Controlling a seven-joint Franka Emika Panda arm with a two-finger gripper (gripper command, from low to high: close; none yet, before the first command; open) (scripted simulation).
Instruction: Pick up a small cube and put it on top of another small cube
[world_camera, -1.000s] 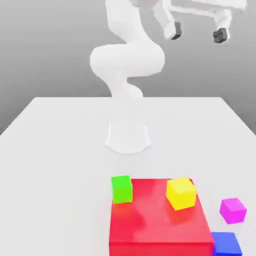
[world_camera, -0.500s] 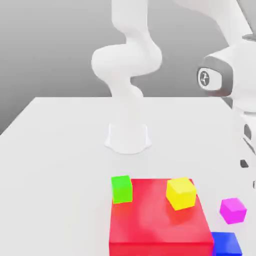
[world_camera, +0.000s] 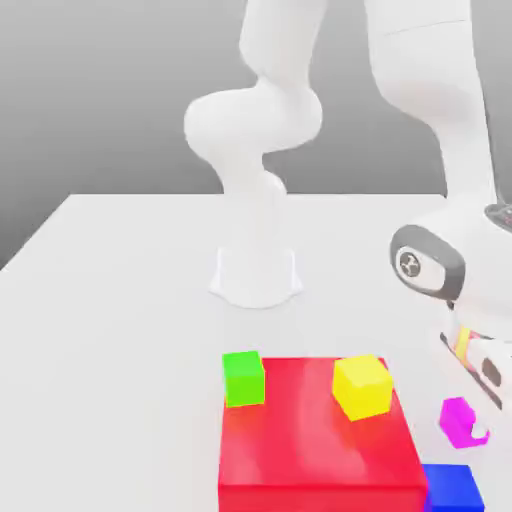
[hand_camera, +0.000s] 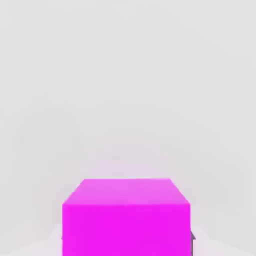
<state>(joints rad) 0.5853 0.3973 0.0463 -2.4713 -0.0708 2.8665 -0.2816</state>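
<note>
The claw (world_camera: 478, 420) hangs at the magenta cube (world_camera: 458, 420) on the worktop (world_camera: 120, 300); whether it is open or closed cannot be told. An off-centre closure could push the cube toward the blue cube (world_camera: 452, 488).

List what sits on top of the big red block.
On the red block sits a yellow cube. A green cube stands at its far corner; whether on it or beside it is unclear.

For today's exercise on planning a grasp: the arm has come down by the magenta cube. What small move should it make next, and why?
Probably settle the last bit down around the magenta cube and close on it. In the exterior view the gripper already overlaps that cube's right side, and the hand view has the cube centred close ahead, sitting on the white table.
</note>
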